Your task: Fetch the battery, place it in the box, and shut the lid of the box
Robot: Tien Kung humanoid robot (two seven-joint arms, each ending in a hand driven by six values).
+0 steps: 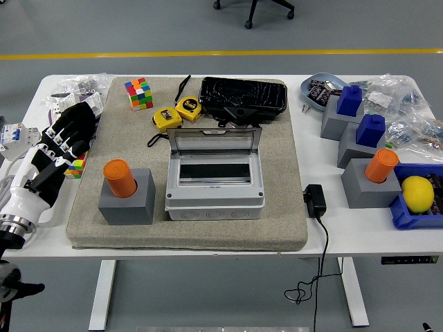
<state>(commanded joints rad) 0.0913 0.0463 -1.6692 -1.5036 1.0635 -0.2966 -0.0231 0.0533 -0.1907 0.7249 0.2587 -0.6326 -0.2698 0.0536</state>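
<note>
- Left hand (64, 142): enters from the 8 o'clock corner and hovers over the mat's left margin. The fingers are extended and loosely spread, and they hold nothing. It lies just to the 10 o'clock side of the near battery, which suggests an approach before grasping.
- Right hand: not in view.
- Battery (118, 178): an orange cylinder, tilted slightly, seated in a grey block (126, 199) at the mat's 8 o'clock region. The socket keeps its upper half exposed, presumably so fingers can close around it. A second orange cylinder (381, 165) stands in a similar grey holder (365, 185) at 3 o'clock, off the mat.
- Box (214, 185): a grey enclosure at the mat's centre, just to the 3 o'clock side of the battery's block. Its clear lid (215, 140) is raised on the far hinge, leaving the dark cavity open for insertion; nothing is visible inside.
- Surface: a beige felt mat (277, 207) on a white table (325, 235). At 12 o'clock lie a Rubik's cube (139, 93), two yellow tape measures (176, 113) and a black case (243, 99).
- Clutter at 2 to 3 o'clock: blue blocks (360, 114) on grey holders, a lemon (417, 193) in a blue bin (401, 211), and a black adapter (315, 200) whose cable hangs over the near edge.
- Room: grey floor (104, 28) with a yellow line (208, 53) and chair castors at 12 o'clock.
</note>
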